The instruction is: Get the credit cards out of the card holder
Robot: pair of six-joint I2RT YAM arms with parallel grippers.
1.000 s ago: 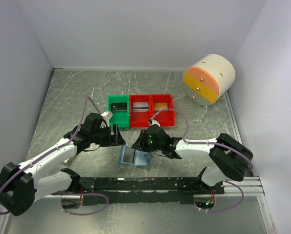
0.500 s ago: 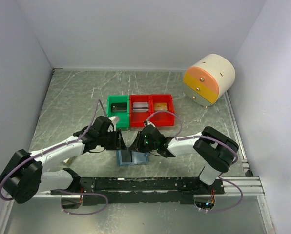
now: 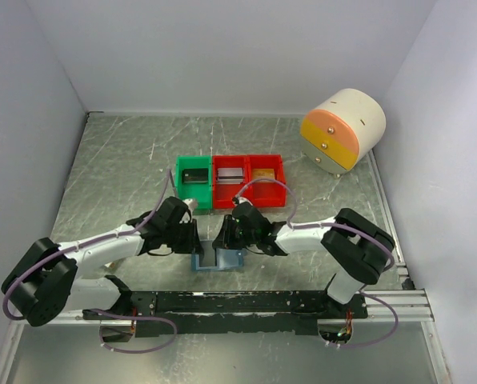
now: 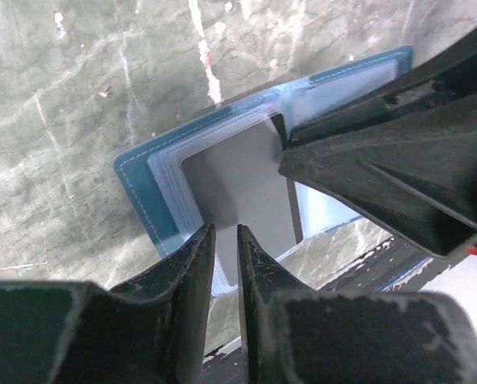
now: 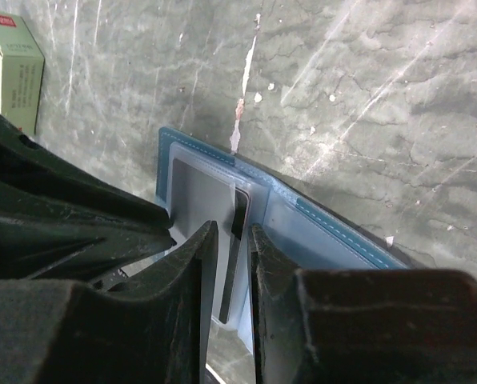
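Note:
The slate-blue card holder [image 3: 219, 262] lies open near the table's front, between both arms. Its light-blue pockets [image 4: 162, 188] face the left wrist camera. A dark grey credit card [image 4: 238, 176] sticks out of a pocket toward my left gripper [image 4: 226, 232]. That gripper's jaws are drawn to a thin slit over the card's near end. My right gripper [image 5: 233, 228] straddles the card holder's [image 5: 342, 232] inner leaf, where a dark card edge [image 5: 237, 240] runs between the fingers. From above, the left gripper [image 3: 194, 238] and right gripper [image 3: 222, 238] nearly touch.
A green bin [image 3: 195, 181] and two red bins [image 3: 230, 181] stand in a row just behind the grippers. A cream and orange drawer unit [image 3: 342, 130] sits at the back right. A small cream-and-red box [image 5: 13, 68] lies nearby. A black rail [image 3: 238, 302] runs along the near edge.
My left gripper moved down to the card holder and its jaws narrowed from wide to a slit on the card. The right gripper stayed at the holder, which now stands folded up.

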